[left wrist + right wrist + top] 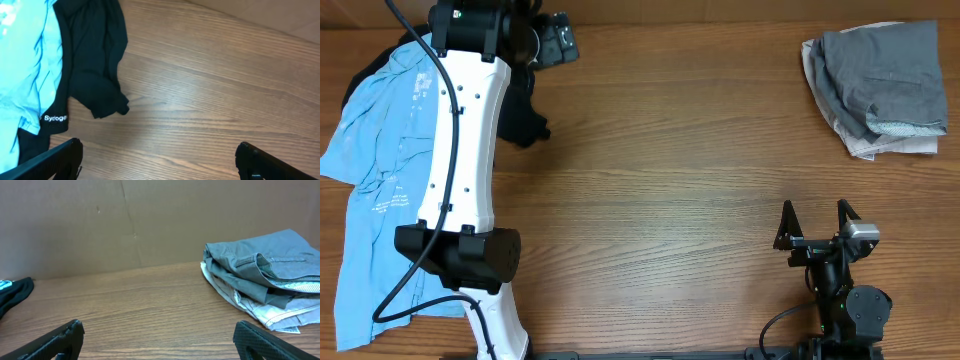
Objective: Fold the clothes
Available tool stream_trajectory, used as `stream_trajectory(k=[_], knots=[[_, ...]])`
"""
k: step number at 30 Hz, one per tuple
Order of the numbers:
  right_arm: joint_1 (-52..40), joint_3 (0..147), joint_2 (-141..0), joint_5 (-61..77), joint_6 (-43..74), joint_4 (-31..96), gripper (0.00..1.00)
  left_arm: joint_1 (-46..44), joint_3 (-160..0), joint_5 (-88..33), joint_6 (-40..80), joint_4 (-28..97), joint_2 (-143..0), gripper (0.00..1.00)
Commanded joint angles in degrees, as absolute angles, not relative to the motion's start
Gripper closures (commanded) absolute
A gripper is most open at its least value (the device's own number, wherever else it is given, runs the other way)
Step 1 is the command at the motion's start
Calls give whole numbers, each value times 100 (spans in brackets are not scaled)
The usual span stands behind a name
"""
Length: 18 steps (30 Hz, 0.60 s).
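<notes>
Looking this over, both grippers hung empty with jaws wide: the left gripper point(160, 161) over bare table point(670, 150) just beside the black shirt point(95, 65), the right gripper point(817, 222) near the front edge, well apart from any cloth. I counted four garments. Two shirts lay rumpled at the left (black one partly under the blue shirt point(380, 160)), and two shorts sat folded far right, grey shorts point(885, 70) on beige shorts point(865, 148). The shirts looked light and floppy, so I'd pinch a hem or shoulder seam, not the bunched middle.
</notes>
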State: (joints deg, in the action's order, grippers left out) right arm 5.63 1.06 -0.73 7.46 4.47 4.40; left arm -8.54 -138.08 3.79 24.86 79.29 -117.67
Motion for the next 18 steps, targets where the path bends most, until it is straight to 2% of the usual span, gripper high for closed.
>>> stream_trajectory(k=[1,7,11,18], knots=[[587,47,-16,707,473,416,0,-864,-13804,554,2185,7900,-11692,0],[587,47,-16,709,473,416,0,-851,-13349,141,1796,6689,-11120,0],[587,47,-16,707,473,416,0,-851,-11745,-5,1105,5275,-9948,0],[587,47,-16,709,473,416,0,-751,-9013,-473,54,4060,-8025,0]])
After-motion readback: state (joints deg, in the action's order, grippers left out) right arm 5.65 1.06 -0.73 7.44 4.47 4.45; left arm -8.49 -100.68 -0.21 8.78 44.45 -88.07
